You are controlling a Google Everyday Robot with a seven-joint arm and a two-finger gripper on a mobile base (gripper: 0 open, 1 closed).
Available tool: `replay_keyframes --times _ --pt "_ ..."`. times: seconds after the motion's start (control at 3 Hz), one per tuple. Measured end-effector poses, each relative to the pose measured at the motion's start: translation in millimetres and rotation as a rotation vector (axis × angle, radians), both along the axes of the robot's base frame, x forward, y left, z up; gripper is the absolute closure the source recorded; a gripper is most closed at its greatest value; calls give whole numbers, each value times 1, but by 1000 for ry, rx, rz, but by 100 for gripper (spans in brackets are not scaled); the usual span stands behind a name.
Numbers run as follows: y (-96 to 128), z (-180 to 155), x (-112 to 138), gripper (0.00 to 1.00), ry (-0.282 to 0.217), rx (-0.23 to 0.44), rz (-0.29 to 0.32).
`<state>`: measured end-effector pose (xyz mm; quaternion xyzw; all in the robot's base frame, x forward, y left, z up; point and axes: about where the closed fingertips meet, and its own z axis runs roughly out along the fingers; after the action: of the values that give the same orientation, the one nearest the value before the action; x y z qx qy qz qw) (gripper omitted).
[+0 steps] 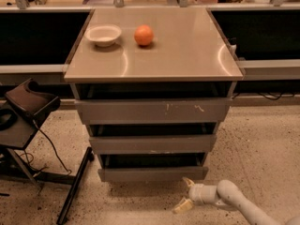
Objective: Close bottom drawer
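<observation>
grey cabinet [187, 50] in the middle of the view, three drawers stacked. bottom drawer [152, 174] is the lowest one, plain front strip just above the speckled floor [262, 144]. dark gap above its front, inside not visible. its front sits narrower than, and just under, the middle drawer [152, 144]. cannot tell if it is fully pushed in. top drawer [152, 110] is the widest, with white scratch marks on the right part of its front.

gripper [182, 194] is low, near the floor, in front of the cabinet and just below the right end of the bottom drawer's front. its fingers are spread apart, one fingertip [187, 181] pointing up toward the drawer corner and the other lower down toward the floor. nothing between them. no clear contact with the drawer front. white arm [234, 200] comes in from the bottom right corner.

on the cabinet top: white bowl [103, 34] at the back left, orange [144, 35] just right of it, not touching. black stand [28, 108] with a cable [50, 148] at left, beside the cabinet.
</observation>
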<state>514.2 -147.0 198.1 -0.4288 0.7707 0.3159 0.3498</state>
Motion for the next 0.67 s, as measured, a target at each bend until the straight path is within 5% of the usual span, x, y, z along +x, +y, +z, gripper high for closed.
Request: replay_keyframes --times 0.67 --pt "-32 15 79 0 -57 -32 -91"
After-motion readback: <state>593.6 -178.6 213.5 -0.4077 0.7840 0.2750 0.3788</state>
